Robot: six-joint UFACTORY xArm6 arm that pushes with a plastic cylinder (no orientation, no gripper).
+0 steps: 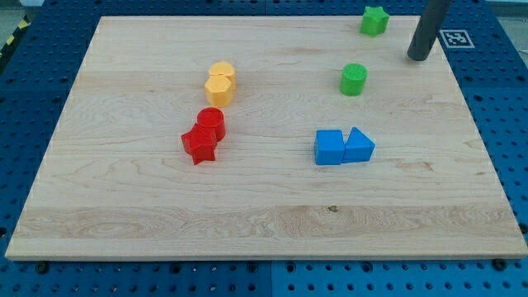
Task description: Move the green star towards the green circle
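Note:
The green star [374, 20] lies near the top edge of the wooden board, at the view's upper right. The green circle [353, 79] stands below it, slightly to the left, with a clear gap between them. My tip [418, 57] is the lower end of a dark rod at the view's upper right. It is to the right of both green blocks, lower than the star and higher than the circle, touching neither.
Two yellow blocks [220, 82] touch each other left of centre. A red cylinder [211, 122] and a red star [199, 145] sit just below them. A blue cube [328, 148] and a blue triangle [359, 145] sit side by side below the green circle. A marker tag [454, 38] lies off the board's upper right.

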